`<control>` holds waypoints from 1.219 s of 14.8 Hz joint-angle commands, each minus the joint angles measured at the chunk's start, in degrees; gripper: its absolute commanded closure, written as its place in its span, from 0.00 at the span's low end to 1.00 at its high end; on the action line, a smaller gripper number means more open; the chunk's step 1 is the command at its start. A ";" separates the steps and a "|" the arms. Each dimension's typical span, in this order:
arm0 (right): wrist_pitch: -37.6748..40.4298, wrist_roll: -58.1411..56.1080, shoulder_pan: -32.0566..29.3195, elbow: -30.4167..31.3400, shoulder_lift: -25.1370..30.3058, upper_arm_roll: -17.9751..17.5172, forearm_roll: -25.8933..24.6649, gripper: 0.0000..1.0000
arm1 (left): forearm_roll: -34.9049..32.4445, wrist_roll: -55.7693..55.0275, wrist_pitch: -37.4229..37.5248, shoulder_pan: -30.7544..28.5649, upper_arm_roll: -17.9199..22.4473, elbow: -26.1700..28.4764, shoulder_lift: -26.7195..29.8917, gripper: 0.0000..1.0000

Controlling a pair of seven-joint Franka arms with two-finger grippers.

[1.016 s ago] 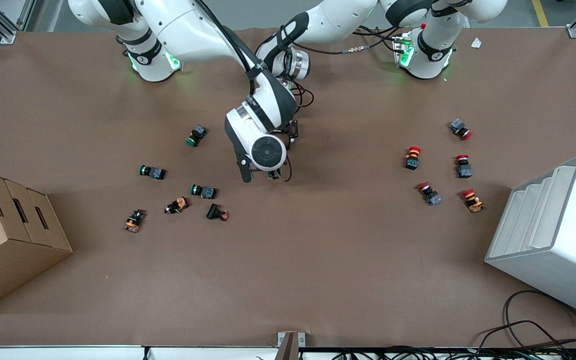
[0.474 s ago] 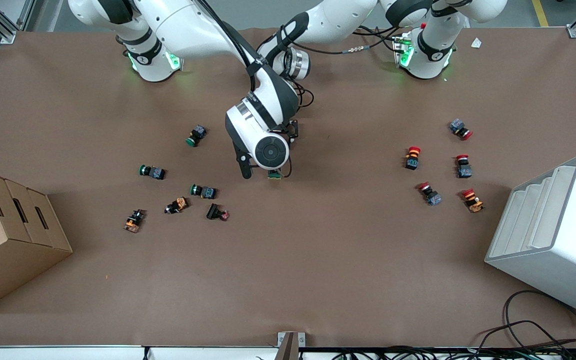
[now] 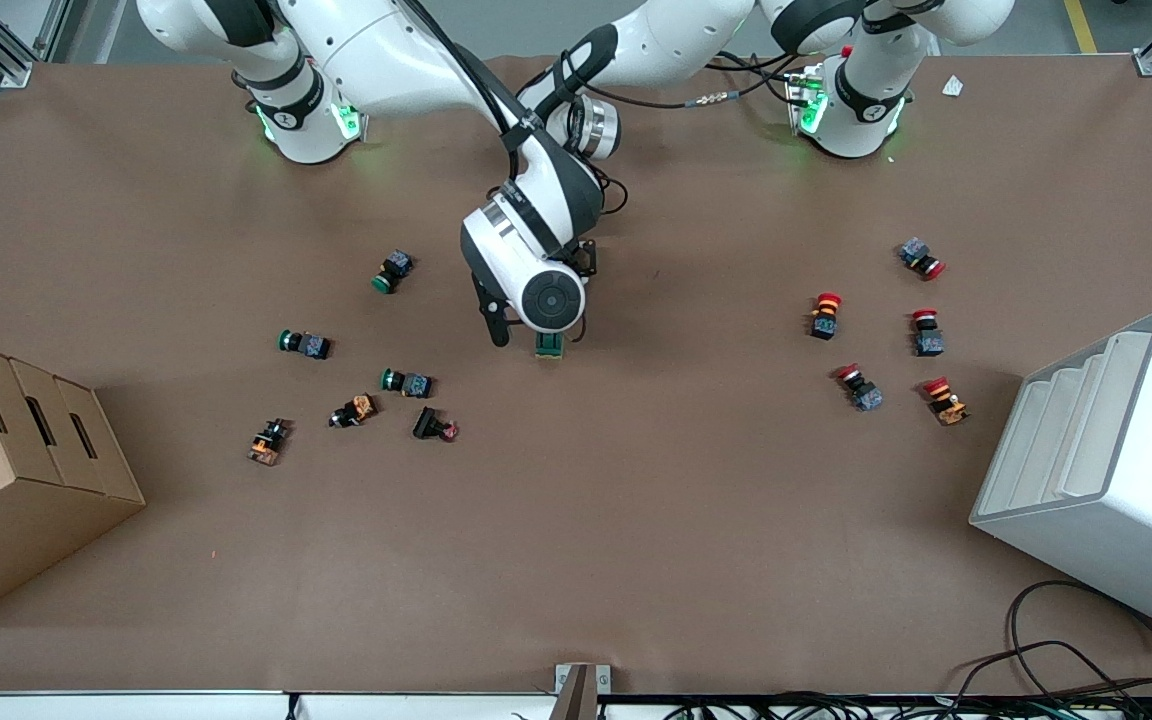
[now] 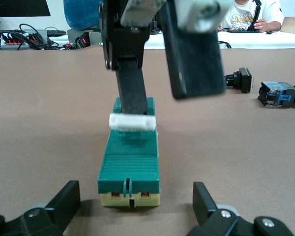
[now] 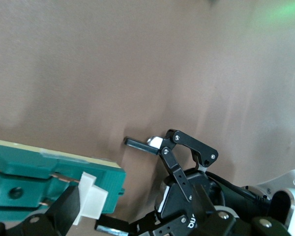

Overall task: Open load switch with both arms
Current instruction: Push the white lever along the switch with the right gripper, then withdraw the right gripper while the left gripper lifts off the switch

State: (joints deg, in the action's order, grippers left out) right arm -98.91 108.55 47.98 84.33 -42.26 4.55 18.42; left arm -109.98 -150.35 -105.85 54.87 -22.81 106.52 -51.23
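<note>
Left claw open, straddling load switch; right claw spread over white toggle; front view hides both.

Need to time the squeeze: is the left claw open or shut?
Open: the left claw has its fingers spread on either side of the load switch, with gaps showing.

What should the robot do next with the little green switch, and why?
Probably close the left gripper on the load switch. Its fingers are open on either side of the switch's cream end, not touching it. The right gripper, open, has one finger against the white toggle. Holding the body first should stop it sliding when the toggle is pushed.
</note>
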 commanded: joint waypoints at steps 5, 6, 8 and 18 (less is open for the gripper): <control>-0.85 -0.80 0.54 3.04 1.12 0.37 1.36 0.00 | -1.91 -0.22 -1.20 0.59 1.27 -1.93 -1.51 0.01; -0.41 -1.06 0.28 2.86 1.47 0.37 1.36 0.00 | -1.30 2.84 -1.20 0.59 1.10 -2.02 -1.33 0.01; 0.03 -1.41 -0.68 2.33 4.27 0.98 0.75 0.00 | -0.94 5.68 -1.73 0.16 1.01 -2.02 -0.72 0.01; 8.38 -53.12 -25.28 1.72 19.92 1.95 -10.05 0.00 | 16.44 22.27 -4.54 -1.07 -1.97 -11.67 1.30 0.01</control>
State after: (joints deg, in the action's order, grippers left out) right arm -90.20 64.40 25.83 83.87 -25.17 7.84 10.77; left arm -96.76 -132.87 -109.73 54.36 -23.42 97.95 -50.96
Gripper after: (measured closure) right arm 0.000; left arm 0.004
